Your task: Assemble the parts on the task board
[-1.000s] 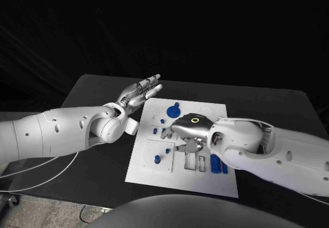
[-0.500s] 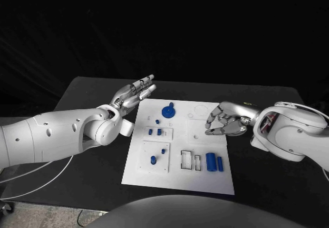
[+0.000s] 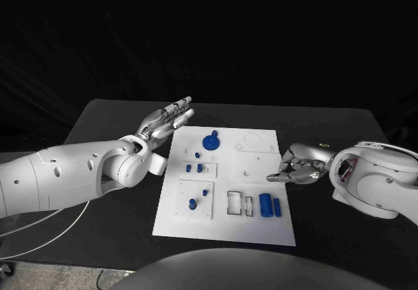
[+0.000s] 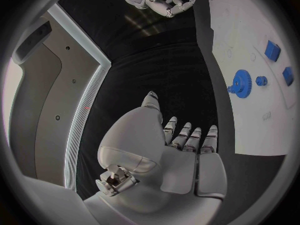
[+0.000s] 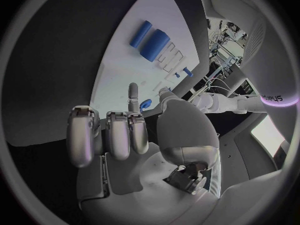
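The white task board lies mid-table. On it are a blue gear, small blue blocks, two blue pegs and two blue cylinders by empty slots. My left hand hovers flat with fingers straight and apart, holding nothing, just off the board's far left corner. My right hand sits at the board's right edge with fingers curled in and nothing seen in them. The left wrist view shows the left hand, gear and right hand. The right wrist view shows the right hand and cylinders.
The black table has bare room on both sides of the board and behind it. My left forearm lies along the board's left side. A white cable runs off the table's left edge.
My right hand has pulled back from over the board's middle to its right edge, and its fingers have curled in. The left hand has kept its flat pose.
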You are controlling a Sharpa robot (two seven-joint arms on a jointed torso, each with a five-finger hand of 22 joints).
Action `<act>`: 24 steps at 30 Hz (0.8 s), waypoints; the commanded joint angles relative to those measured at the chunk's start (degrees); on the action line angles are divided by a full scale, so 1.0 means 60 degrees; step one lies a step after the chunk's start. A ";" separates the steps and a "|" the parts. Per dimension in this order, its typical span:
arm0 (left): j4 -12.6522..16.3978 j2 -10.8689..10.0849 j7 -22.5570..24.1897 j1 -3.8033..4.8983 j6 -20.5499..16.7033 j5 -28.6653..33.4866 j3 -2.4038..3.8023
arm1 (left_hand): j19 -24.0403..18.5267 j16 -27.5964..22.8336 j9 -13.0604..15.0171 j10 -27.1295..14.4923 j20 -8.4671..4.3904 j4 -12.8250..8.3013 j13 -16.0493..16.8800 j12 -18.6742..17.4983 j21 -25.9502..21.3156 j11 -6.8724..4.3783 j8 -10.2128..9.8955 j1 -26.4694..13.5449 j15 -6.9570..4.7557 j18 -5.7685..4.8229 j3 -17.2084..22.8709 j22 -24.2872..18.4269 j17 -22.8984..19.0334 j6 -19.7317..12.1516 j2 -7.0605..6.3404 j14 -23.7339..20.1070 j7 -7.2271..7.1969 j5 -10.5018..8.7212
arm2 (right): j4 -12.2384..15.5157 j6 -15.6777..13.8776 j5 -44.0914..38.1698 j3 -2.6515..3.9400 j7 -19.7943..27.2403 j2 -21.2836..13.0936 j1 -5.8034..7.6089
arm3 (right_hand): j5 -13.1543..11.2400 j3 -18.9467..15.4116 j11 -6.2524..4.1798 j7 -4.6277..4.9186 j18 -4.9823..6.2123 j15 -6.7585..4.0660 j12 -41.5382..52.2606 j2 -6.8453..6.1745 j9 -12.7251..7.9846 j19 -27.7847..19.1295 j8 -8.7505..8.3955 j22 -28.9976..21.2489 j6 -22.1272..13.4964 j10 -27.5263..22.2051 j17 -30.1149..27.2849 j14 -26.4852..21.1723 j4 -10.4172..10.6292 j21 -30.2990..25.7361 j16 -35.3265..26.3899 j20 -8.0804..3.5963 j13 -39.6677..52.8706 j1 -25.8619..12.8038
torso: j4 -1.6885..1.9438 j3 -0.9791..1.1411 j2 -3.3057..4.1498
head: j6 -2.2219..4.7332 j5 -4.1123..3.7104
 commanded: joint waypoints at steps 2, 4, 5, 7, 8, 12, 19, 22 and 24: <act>-0.0002 0.0008 0.0058 -0.0017 0.0226 0.0038 0.0006 | 0.0049 0.0048 0.0008 -0.0010 -0.0002 0.0011 0.0010 0.0062 0.0039 0.0085 0.0036 0.0055 0.0063 0.0137 -0.0050 0.0004 0.0013 0.0012 0.0052 0.0017 0.0051 0.0059 | 0.0148 0.0622 -0.0291 -0.0002 -0.1063 -0.0015 -0.0118 | -0.0097 0.0082 -0.0073 -0.0044 -0.0081 -0.0069 0.0034 -0.0017 0.0676 0.0722 0.0262 0.2155 -0.0037 0.0998 0.1420 0.0823 0.0010 0.0157 0.0062 -0.0101 0.2507 -0.0150 | 0.0013 -0.0010 -0.0008 | 0.0000 -0.0036; -0.0002 0.0000 0.0056 -0.0022 0.0230 0.0038 0.0006 | 0.0049 0.0050 0.0008 -0.0010 -0.0002 0.0011 0.0010 0.0064 0.0039 0.0087 0.0036 0.0057 0.0065 0.0137 -0.0051 0.0003 0.0013 0.0013 0.0055 0.0019 0.0052 0.0061 | 0.0197 0.0577 -0.0324 -0.0002 -0.1129 -0.0022 -0.0170 | -0.0081 0.0099 -0.0097 -0.0071 -0.0067 -0.0077 0.0034 -0.0008 0.0953 0.0699 0.0368 0.2138 -0.0042 0.0998 0.1307 0.0803 0.0022 0.0123 -0.0008 -0.0110 0.2507 -0.0186 | 0.0013 -0.0012 0.0002 | 0.0000 -0.0030; -0.0002 -0.0005 0.0056 -0.0024 0.0233 0.0038 0.0006 | 0.0049 0.0055 0.0009 -0.0009 -0.0001 0.0012 0.0010 0.0069 0.0039 0.0092 0.0037 0.0061 0.0071 0.0134 -0.0052 0.0002 0.0016 0.0017 0.0063 0.0025 0.0056 0.0066 | 0.0225 0.0548 -0.0375 -0.0003 -0.1155 -0.0025 -0.0201 | -0.0043 0.0110 -0.0117 -0.0090 -0.0053 -0.0068 0.0034 -0.0003 0.1073 0.0677 0.0416 0.2118 -0.0031 0.0998 0.1197 0.0783 0.0021 0.0063 -0.0079 -0.0106 0.2507 -0.0183 | 0.0013 -0.0012 0.0001 | 0.0000 -0.0022; -0.0004 -0.0011 0.0053 -0.0027 0.0246 0.0038 0.0006 | 0.0049 0.0055 0.0009 -0.0009 -0.0001 0.0012 0.0010 0.0069 0.0039 0.0092 0.0037 0.0061 0.0071 0.0134 -0.0052 0.0002 0.0016 0.0017 0.0063 0.0025 0.0056 0.0066 | 0.0280 0.0493 -0.0500 -0.0003 -0.1207 -0.0024 -0.0268 | 0.0048 0.0131 -0.0163 -0.0145 -0.0036 -0.0037 0.0034 0.0008 0.1297 0.0647 0.0527 0.2092 0.0043 0.0998 0.0939 0.0742 0.0011 -0.0009 -0.0247 -0.0082 0.2507 -0.0159 | 0.0010 -0.0008 0.0005 | 0.0000 -0.0024; -0.0006 -0.0014 0.0052 -0.0029 0.0250 0.0038 0.0006 | 0.0049 0.0055 0.0009 -0.0009 -0.0001 0.0012 0.0010 0.0069 0.0039 0.0092 0.0037 0.0061 0.0071 0.0134 -0.0052 0.0002 0.0016 0.0017 0.0063 0.0025 0.0056 0.0066 | 0.0302 0.0470 -0.0543 -0.0003 -0.1228 -0.0018 -0.0301 | 0.0069 0.0137 -0.0180 -0.0168 -0.0034 -0.0040 0.0034 0.0016 0.1439 0.0639 0.0587 0.2089 0.0073 0.0998 0.0880 0.0736 0.0012 -0.0006 -0.0282 -0.0080 0.2507 -0.0157 | 0.0010 -0.0007 0.0005 | 0.0000 -0.0028; -0.0008 -0.0023 0.0041 -0.0033 0.0261 0.0038 0.0006 | 0.0053 0.0061 0.0010 -0.0009 -0.0001 0.0012 0.0011 0.0076 0.0041 0.0103 0.0038 0.0071 0.0085 0.0129 -0.0059 0.0006 0.0019 0.0026 0.0077 0.0032 0.0067 0.0072 | 0.0344 0.0468 -0.0518 -0.0003 -0.1268 0.0036 -0.0398 | 0.0083 0.0153 -0.0268 -0.0269 -0.0032 -0.0084 0.0034 0.0148 0.1959 0.0625 0.0864 0.2091 0.0281 0.0998 0.0819 0.0739 0.0007 0.0033 -0.0304 -0.0100 0.2507 -0.0223 | 0.0003 -0.0012 0.0012 | 0.0000 -0.0045; -0.0005 -0.0029 0.0017 -0.0035 0.0302 0.0038 0.0006 | 0.0062 0.0074 0.0012 0.0004 -0.0001 0.0009 0.0018 0.0133 0.0045 0.0133 0.0040 0.0100 0.0105 0.0119 -0.0069 0.0012 0.0025 0.0042 0.0101 0.0046 0.0092 0.0098 | 0.0387 0.0375 -0.0296 -0.0003 -0.1300 0.0186 -0.0532 | 0.0054 0.0142 -0.0292 -0.0284 -0.0039 -0.0105 0.0034 0.0388 0.2059 0.0624 0.0719 0.2099 0.0290 0.0998 0.0766 0.0742 -0.0009 0.0085 -0.0317 -0.0119 0.2507 -0.0419 | 0.0010 -0.0004 0.0021 | 0.0000 -0.0055; -0.0006 -0.0038 0.0004 -0.0036 0.0316 0.0037 0.0006 | 0.0066 0.0080 0.0013 0.0009 -0.0001 0.0009 0.0020 0.0150 0.0046 0.0146 0.0042 0.0110 0.0110 0.0115 -0.0075 0.0015 0.0027 0.0051 0.0109 0.0052 0.0100 0.0105 | 0.0420 0.0324 -0.0253 -0.0003 -0.1329 0.0257 -0.0567 | 0.0005 0.0113 -0.0271 -0.0254 -0.0040 -0.0099 0.0034 0.0382 0.1982 0.0622 0.0493 0.2099 0.0252 0.0998 0.0755 0.0744 -0.0028 0.0099 -0.0311 -0.0120 0.2507 -0.0418 | 0.0004 -0.0007 0.0012 | 0.0000 -0.0072; -0.0003 -0.0044 -0.0007 -0.0037 0.0324 0.0037 0.0006 | 0.0067 0.0084 0.0013 0.0012 -0.0001 0.0009 0.0021 0.0156 0.0047 0.0152 0.0042 0.0115 0.0112 0.0113 -0.0078 0.0015 0.0029 0.0053 0.0112 0.0056 0.0106 0.0107 | 0.0439 0.0319 -0.0239 -0.0003 -0.1356 0.0294 -0.0580 | -0.0018 0.0101 -0.0262 -0.0244 -0.0039 -0.0095 0.0034 0.0361 0.1956 0.0619 0.0415 0.2096 0.0252 0.0998 0.0738 0.0743 -0.0040 0.0096 -0.0317 -0.0119 0.2507 -0.0397 | 0.0008 -0.0014 0.0010 | 0.0000 -0.0077</act>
